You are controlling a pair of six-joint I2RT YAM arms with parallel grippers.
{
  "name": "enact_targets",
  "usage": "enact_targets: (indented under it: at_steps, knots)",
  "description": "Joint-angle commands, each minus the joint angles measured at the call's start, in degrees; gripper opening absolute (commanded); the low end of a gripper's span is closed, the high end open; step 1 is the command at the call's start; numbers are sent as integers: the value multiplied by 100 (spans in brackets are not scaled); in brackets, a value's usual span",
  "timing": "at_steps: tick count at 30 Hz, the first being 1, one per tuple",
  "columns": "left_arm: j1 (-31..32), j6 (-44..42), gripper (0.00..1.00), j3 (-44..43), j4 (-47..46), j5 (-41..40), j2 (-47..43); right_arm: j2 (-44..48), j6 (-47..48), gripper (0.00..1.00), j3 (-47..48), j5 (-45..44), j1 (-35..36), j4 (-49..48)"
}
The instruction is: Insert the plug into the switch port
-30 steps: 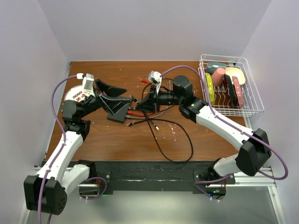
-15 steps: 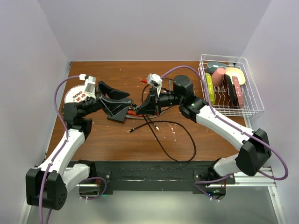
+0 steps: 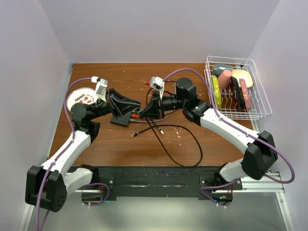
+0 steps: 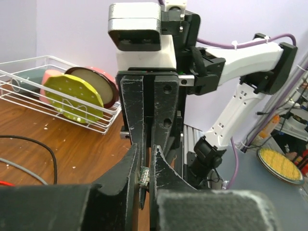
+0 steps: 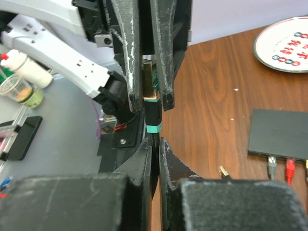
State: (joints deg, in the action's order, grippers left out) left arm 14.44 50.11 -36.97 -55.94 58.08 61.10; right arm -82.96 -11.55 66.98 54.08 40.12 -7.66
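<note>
Two arms stand at the table's near edge, with one left gripper and one right gripper. There is one plug and one flat black switch, with three cables showing in its ports. One round plate sits at the left edge. One wire rack stands in the far right corner; its dishes overlap too much to count.

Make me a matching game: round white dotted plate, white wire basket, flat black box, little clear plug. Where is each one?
Things
1. round white dotted plate
2. white wire basket
3. flat black rectangular switch box
4. small clear plug on the black cable

Places
A. pinched by the left gripper
B. right side of the table
C. coloured cables plugged into its edge
D. left side of the table

Pairs: 1-D, 2-B, 3-C, 4-A
</note>
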Motion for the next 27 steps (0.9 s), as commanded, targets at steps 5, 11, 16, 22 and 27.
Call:
enact_targets:
  at_steps: [5,11,16,22,27]
  knots:
    - [59,-915,0,-539,1866,-1079,-573,771,57,67,105,-1925,31,-112]
    - [86,-862,0,-733,2579,-1703,-749,869,-216,79,16,-2324,49,-605]
    - [112,-836,0,-776,2703,-1765,-775,518,-312,78,227,-2315,180,-675]
    - [112,-792,0,-776,2676,-1766,-837,210,-321,76,438,-2394,356,-649]
    - [112,-783,0,-777,2676,-1730,-846,192,-479,54,351,-2420,365,-965]
